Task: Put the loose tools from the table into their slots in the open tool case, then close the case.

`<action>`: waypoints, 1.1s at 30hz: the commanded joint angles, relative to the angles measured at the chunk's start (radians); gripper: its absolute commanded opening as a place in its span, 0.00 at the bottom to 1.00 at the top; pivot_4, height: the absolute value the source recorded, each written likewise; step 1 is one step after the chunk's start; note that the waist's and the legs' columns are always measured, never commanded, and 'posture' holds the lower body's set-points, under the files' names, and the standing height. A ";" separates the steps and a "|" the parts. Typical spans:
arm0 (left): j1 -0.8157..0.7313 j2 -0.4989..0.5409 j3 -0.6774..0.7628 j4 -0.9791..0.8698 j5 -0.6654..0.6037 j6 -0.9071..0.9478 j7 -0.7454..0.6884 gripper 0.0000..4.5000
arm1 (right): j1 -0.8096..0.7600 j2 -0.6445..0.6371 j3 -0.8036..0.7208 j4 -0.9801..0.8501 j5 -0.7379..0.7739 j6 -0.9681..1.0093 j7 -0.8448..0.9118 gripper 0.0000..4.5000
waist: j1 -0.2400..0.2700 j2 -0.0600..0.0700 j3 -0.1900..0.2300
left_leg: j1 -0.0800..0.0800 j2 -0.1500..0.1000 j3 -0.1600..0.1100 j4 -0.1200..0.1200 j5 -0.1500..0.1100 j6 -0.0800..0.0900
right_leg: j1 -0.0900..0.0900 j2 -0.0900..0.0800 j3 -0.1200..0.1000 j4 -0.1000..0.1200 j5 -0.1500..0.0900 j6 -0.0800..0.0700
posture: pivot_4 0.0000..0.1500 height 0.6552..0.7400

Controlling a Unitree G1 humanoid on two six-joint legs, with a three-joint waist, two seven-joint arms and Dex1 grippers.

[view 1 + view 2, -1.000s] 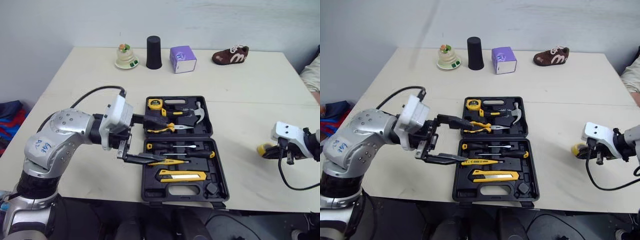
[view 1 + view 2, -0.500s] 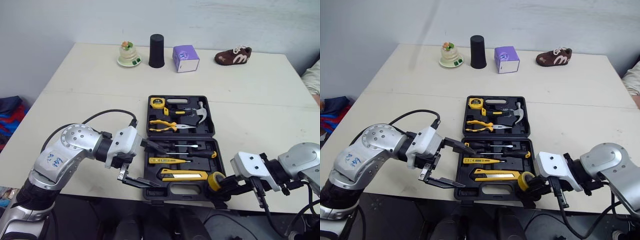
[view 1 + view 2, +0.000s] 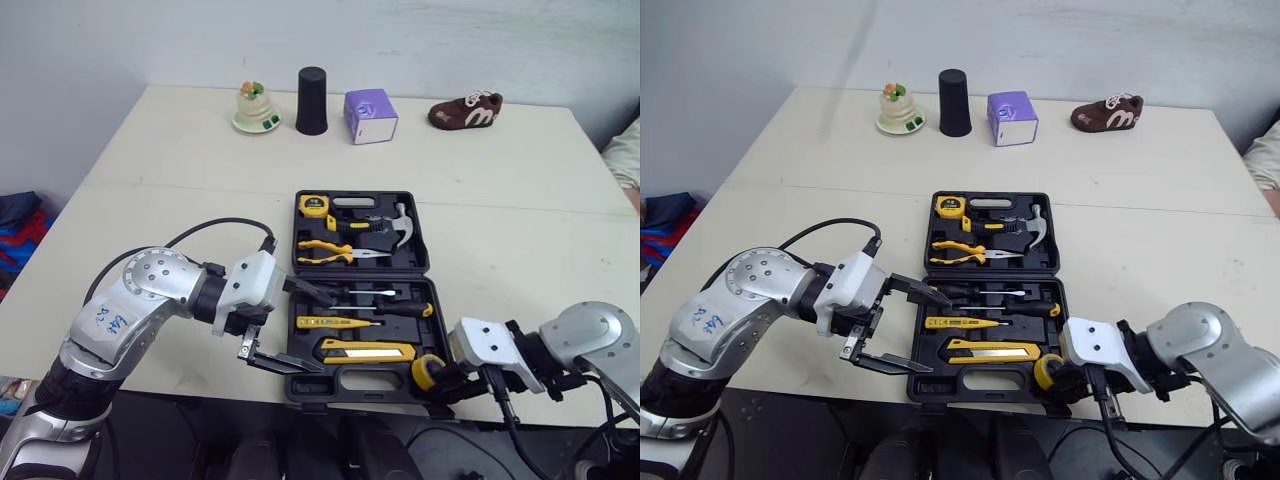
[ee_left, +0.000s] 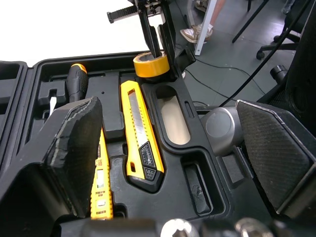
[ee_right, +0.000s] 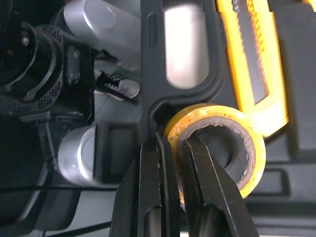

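The black tool case (image 3: pixel 296 232) lies open mid-table, holding a tape measure (image 3: pixel 313 206), pliers (image 3: pixel 335 250), a hammer (image 3: pixel 387 225), screwdrivers (image 3: pixel 360 292) and a yellow utility knife (image 3: pixel 365 349). My right gripper (image 5: pixel 177 148) is shut on a yellow tape roll (image 3: pixel 430 370), one finger inside the ring and one outside, at the case's near right corner just past the knife's end. Whether the roll touches the case is unclear. My left gripper (image 3: pixel 298 328) hangs open over the case's near left corner, its pads (image 4: pixel 74 143) wide apart and nothing between them.
Along the far edge stand a small figurine on a dish (image 3: pixel 255 110), a black cup (image 3: pixel 311 102), a purple box (image 3: pixel 369 103) and a brown shoe (image 3: pixel 465 110). A person's sleeve (image 3: pixel 625 150) shows at the right edge. The case's front rim lies close to the table's near edge.
My right gripper has carried the tape roll from the table's right side to the case's near right corner, and edged left lately. My left gripper dropped to the near left corner, then stayed.
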 commanded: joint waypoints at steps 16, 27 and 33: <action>-0.019 -0.008 -0.001 -0.027 -0.001 -0.017 -0.009 1.00 | 0.161 0.271 -0.198 0.115 0.088 -0.273 -0.034 0.01 | 0.012 -0.003 -0.001 | 0.000 0.000 0.001 0.000 -0.001 0.002 | 0.000 0.000 0.000 0.000 0.000 0.000 | 1.00 0.98; -0.030 -0.011 -0.001 -0.015 0.004 -0.014 -0.009 1.00 | 0.244 0.367 -0.132 0.284 0.019 -0.407 -0.067 0.01 | 0.018 -0.004 -0.001 | 0.002 0.000 0.001 0.001 -0.001 0.002 | 0.002 0.001 0.000 0.001 0.001 0.000 | 1.00 0.98; -0.036 -0.003 0.003 -0.001 0.012 -0.022 -0.021 1.00 | 0.308 0.371 -0.174 0.393 0.067 -0.413 -0.045 0.01 | 0.024 -0.005 -0.002 | 0.003 0.000 0.001 0.001 -0.001 0.004 | 0.003 0.000 0.000 0.000 0.002 0.000 | 1.00 0.98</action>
